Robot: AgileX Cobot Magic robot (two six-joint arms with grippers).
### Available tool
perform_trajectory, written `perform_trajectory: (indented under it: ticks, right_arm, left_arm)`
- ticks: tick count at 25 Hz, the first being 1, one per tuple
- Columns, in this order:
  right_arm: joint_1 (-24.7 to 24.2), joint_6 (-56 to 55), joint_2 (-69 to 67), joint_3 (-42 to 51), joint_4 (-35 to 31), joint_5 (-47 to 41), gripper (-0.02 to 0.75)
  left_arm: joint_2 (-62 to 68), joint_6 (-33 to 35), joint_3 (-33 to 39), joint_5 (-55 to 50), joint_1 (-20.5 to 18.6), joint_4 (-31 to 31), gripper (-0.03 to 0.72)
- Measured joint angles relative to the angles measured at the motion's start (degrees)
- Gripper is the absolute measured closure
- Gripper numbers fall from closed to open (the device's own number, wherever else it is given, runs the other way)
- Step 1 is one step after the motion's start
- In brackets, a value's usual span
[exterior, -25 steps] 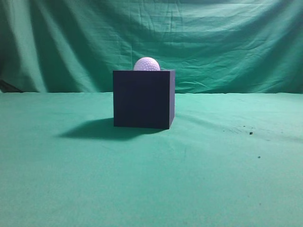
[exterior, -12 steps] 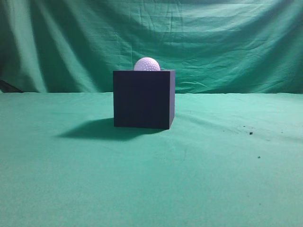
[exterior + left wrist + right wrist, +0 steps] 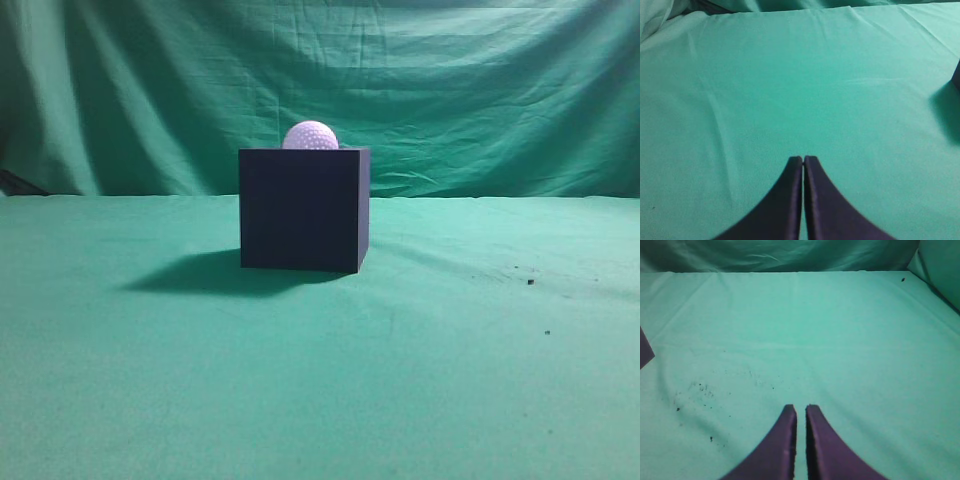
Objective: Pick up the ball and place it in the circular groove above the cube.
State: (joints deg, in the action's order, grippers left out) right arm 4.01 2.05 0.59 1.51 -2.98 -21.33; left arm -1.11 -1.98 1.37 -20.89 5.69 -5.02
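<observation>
The white dimpled ball point(image 3: 310, 136) sits on top of the dark navy cube point(image 3: 303, 209), its lower part sunk below the cube's top edge. The cube stands on the green cloth in the middle of the exterior view. Neither gripper shows in the exterior view. My left gripper point(image 3: 803, 159) is shut and empty above bare cloth; an edge of the cube point(image 3: 957, 75) shows at the far right of the left wrist view. My right gripper point(image 3: 801, 408) is shut with a thin gap and holds nothing; a corner of the cube point(image 3: 645, 349) shows at the left edge of the right wrist view.
Green cloth point(image 3: 320, 380) covers the table and hangs as a backdrop point(image 3: 450, 80). Small dark specks point(image 3: 529, 281) lie on the cloth right of the cube; they also show in the right wrist view point(image 3: 695, 390).
</observation>
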Motion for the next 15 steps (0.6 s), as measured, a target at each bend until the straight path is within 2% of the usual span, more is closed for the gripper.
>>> perform_trajectory:
  ticks: [15]
  right_arm:
    - [0.00,0.00,0.00,0.00,0.00,0.00,0.692]
  left_arm:
    - [0.00,0.00,0.00,0.00,0.00,0.00,0.688]
